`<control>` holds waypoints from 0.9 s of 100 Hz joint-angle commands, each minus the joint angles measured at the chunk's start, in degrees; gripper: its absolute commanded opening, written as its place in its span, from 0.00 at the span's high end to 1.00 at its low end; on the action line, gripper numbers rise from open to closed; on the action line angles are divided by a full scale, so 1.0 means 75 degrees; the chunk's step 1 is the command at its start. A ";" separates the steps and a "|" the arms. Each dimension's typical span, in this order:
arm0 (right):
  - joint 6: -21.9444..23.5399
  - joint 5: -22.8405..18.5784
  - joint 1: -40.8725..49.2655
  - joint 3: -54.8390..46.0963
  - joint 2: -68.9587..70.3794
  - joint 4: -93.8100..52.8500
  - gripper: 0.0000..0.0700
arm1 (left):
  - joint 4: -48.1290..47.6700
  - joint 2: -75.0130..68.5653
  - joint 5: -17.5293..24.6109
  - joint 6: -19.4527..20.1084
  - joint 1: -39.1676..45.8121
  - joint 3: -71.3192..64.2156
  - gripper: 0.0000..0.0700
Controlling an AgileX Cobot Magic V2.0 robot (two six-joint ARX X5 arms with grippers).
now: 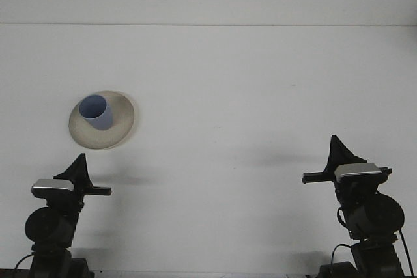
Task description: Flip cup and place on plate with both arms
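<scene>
A blue cup [97, 111] stands upright, mouth open to the ceiling, on a round beige plate [121, 126] toward the left side of a white table [247, 96]. The cup sits at about the plate's centre, and part of the plate's rim is hidden behind it.

At the near edge of the table, the robot's left gripper [79, 168] points level, toward the table's far side, below the plate and apart from it, touching nothing. The right gripper [337, 150] is held in the same manner on the far right, well apart from both cup and plate. Each shows as one dark, pointed shape seen from behind, so whether the jaws are wide or narrow cannot be told for either arm; neither is holding anything.

A grey camera housing sits on each wrist, with a thin black bar jutting sideways beneath it. No brand, label or lettering can be read on the cup, the plate, the table or the arms at this range.
</scene>
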 commanded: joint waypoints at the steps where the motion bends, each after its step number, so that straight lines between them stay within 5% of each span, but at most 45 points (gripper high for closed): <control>1: 0.0079 0.0003 0.0009 0.0012 0.0003 0.0099 1.00 | 0.0178 -0.0321 -0.0082 0.0087 -0.0032 -0.0251 0.98; 27: 0.0079 0.0003 0.0009 0.0012 0.0003 0.0099 1.00 | 0.0117 -0.1839 -0.0082 -0.0160 -0.0055 -0.1201 0.98; 90: 0.0079 0.0000 0.0009 0.0012 0.0003 0.0102 1.00 | 0.0283 -0.1798 -0.0079 -0.0420 -0.0058 -0.1291 0.98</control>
